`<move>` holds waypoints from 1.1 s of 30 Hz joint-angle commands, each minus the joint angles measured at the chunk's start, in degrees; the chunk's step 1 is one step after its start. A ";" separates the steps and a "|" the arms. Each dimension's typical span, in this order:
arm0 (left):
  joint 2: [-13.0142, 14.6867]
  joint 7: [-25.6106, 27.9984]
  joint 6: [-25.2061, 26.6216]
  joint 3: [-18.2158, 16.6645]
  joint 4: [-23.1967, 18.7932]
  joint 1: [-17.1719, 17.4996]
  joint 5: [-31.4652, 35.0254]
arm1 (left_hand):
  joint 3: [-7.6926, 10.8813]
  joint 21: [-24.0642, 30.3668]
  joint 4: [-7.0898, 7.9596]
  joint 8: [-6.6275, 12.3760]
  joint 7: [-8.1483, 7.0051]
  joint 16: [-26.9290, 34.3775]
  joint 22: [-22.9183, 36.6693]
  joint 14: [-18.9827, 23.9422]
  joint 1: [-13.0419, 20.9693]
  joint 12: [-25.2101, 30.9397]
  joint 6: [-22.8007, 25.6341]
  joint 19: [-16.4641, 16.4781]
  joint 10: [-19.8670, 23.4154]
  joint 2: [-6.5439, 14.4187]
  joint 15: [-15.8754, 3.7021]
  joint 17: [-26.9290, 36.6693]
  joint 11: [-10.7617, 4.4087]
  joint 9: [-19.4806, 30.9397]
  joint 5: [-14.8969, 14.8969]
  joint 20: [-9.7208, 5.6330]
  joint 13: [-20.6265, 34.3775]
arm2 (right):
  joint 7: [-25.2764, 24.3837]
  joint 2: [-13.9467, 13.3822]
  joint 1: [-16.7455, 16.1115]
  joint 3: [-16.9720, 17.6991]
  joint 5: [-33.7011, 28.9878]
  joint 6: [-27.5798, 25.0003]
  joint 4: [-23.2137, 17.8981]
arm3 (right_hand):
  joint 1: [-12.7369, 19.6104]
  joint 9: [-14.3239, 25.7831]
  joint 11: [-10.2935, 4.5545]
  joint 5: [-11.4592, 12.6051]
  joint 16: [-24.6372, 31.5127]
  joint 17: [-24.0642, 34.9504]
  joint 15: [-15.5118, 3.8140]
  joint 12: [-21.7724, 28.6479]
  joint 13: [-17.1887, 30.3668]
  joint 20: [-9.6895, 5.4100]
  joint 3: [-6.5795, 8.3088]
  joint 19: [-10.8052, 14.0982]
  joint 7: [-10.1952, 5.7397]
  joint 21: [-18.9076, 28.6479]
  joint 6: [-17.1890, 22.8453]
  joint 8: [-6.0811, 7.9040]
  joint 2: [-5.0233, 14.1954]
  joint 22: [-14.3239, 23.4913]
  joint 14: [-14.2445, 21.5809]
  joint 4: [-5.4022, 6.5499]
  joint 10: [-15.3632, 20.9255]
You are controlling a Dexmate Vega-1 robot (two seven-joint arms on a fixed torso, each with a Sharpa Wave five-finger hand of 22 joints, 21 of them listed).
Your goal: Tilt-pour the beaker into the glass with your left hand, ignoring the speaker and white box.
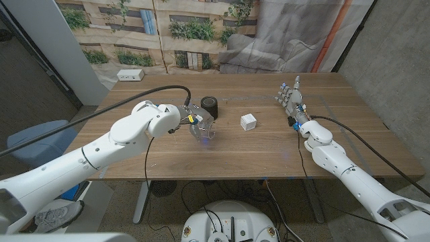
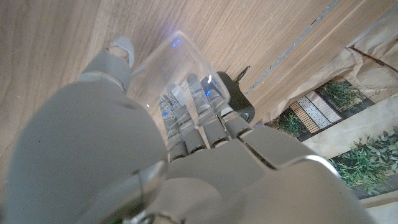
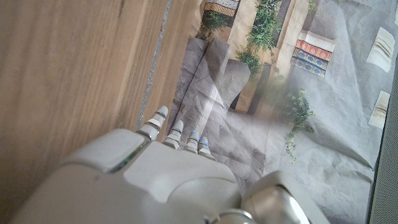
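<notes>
Beaker (image 1: 201,129) grasped by left hand (image 1: 190,118) fingers (image 2: 198,118) | right hand (image 1: 291,96) fingers released | no legible writing

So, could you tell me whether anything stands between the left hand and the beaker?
Nothing visible does: the left hand grips the clear beaker. The speaker stands just beyond it and the white box sits off to its right, neither between them. I cannot make out the glass apart from the beaker.
</notes>
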 commanded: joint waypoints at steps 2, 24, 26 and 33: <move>-2.52 -6.84 -2.22 1.30 0.55 -1.95 6.77 | 1.14 -0.05 0.91 0.05 0.43 -0.24 0.18 -0.23 -1.93 -0.41 0.23 -0.38 0.03 11.58 -7.27 0.02 0.23 -0.12 0.23 -0.22 0.29 | -0.02 -0.01 -0.03 0.00 -0.01 0.01 -0.02 | 0.15 0.09 0.16 0.35 0.17 0.33 -1.12 0.35 0.27 0.37 -0.40 0.05 -0.04 0.41 -0.31 0.31 4.99 0.26 -0.31 -0.02 -0.53; -5.82 -13.20 -7.24 2.20 0.85 -1.61 20.75 | 1.77 -0.09 0.95 -0.38 0.42 -0.89 0.21 -0.75 -2.72 -1.26 -0.24 -0.92 -0.73 12.31 -6.76 0.03 0.59 -0.80 0.44 0.13 0.41 | 0.00 0.00 0.00 0.00 0.00 0.01 0.01 | 0.15 0.09 0.16 0.35 0.17 0.33 -1.12 0.35 0.27 0.37 -0.40 0.05 -0.04 0.41 -0.31 0.31 4.99 0.26 -0.31 -0.02 -0.53; -6.08 -12.84 -7.41 1.81 0.84 -1.15 20.85 | 1.84 -0.08 0.93 -0.39 0.44 -0.92 0.21 -0.72 -2.76 -1.26 -0.21 -0.93 -0.62 12.36 -6.79 0.02 0.56 -0.86 0.46 0.16 0.43 | 0.00 0.00 0.01 0.00 0.00 0.01 0.02 | 0.15 0.09 0.16 0.35 0.17 0.33 -1.12 0.35 0.27 0.37 -0.40 0.05 -0.04 0.41 -0.31 0.31 4.99 0.26 -0.31 -0.02 -0.53; -6.75 -11.93 -7.83 0.84 0.83 0.18 22.32 | 1.87 0.04 1.03 -0.38 0.42 -0.99 0.22 -0.70 -3.19 -1.38 -0.04 -0.73 -0.51 12.43 -6.75 0.11 0.62 -1.04 0.46 0.24 0.47 | 0.01 0.01 0.00 -0.01 -0.01 0.04 0.05 | 0.15 0.09 0.16 0.35 0.17 0.33 -1.12 0.35 0.27 0.37 -0.40 0.05 -0.04 0.41 -0.31 0.31 4.99 0.26 -0.31 -0.02 -0.53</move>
